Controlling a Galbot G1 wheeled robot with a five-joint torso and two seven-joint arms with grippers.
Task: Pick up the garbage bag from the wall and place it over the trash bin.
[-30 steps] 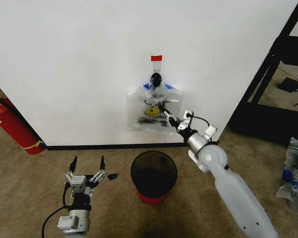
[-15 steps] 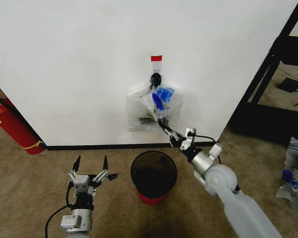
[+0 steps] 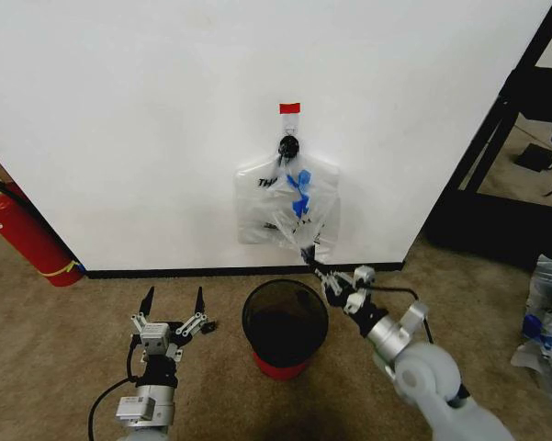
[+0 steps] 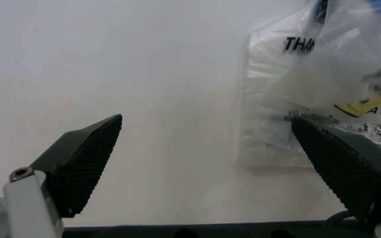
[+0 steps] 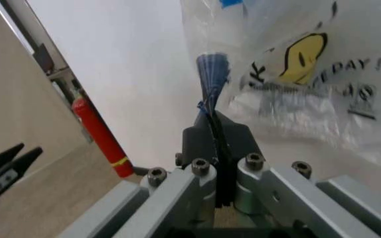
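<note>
Garbage bag (image 3: 280,207): centre of the head view, hanging against the wall (image 3: 147,110) from a black hook (image 3: 288,145) under a red tape piece (image 3: 290,108) — one blue-taped handle drawn down toward the lower right.
Right gripper (image 3: 309,254): just right of centre, below the bag; fingers pressed together on the bag's blue-taped handle.
Left gripper (image 3: 174,303): lower left, fingers spread wide, holding nothing.
Trash bin (image 3: 285,323): lower centre on the carpet — directly under the bag.
Fire extinguisher (image 3: 23,230): far left edge.

Head high — wrists near garbage bag (image 3: 287,207)
</note>
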